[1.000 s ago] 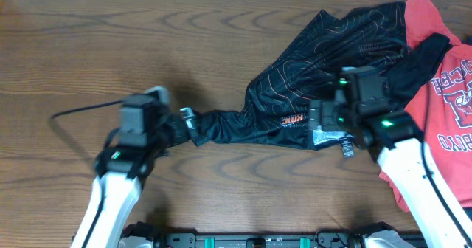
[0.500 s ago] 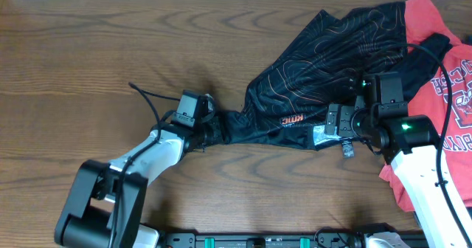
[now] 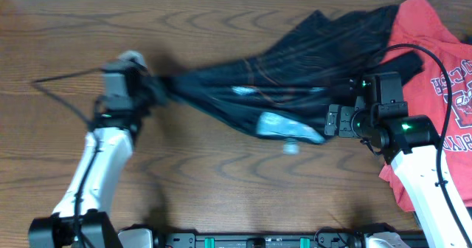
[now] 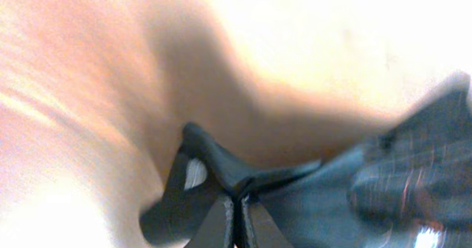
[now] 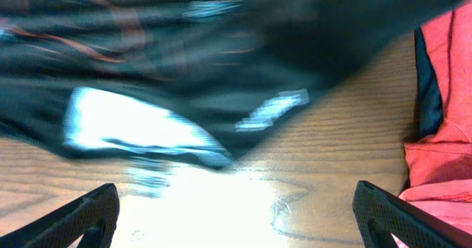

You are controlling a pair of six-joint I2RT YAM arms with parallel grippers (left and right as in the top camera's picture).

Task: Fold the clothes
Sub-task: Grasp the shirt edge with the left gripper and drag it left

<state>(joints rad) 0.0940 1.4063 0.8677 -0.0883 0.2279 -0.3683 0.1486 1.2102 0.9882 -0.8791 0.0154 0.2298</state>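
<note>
The black sports shirt (image 3: 295,63) is blurred with motion and stretched in a long band across the table, from the far right to my left gripper (image 3: 153,87). That gripper is shut on the shirt's left end. In the left wrist view the jaws (image 4: 236,220) are pressed together on a pinch of the black shirt (image 4: 346,196). My right gripper (image 3: 330,121) stands open just in front of the shirt's lower edge, with nothing in it. The right wrist view shows its wide-apart fingers (image 5: 81,217) over bare wood below the black shirt (image 5: 184,49). The red T-shirt (image 3: 435,63) lies at the far right, partly under the black one.
The wooden table (image 3: 221,181) runs to a far edge along the top of the overhead view. A black cable (image 3: 59,77) trails left from the left arm. The arms' base rail (image 3: 258,240) lies along the near edge. The red T-shirt (image 5: 442,130) borders my right gripper.
My left gripper shut on the black shirt's end and swung it left and away, stretching the shirt out. The right gripper shifted slightly right, then held still, open.
</note>
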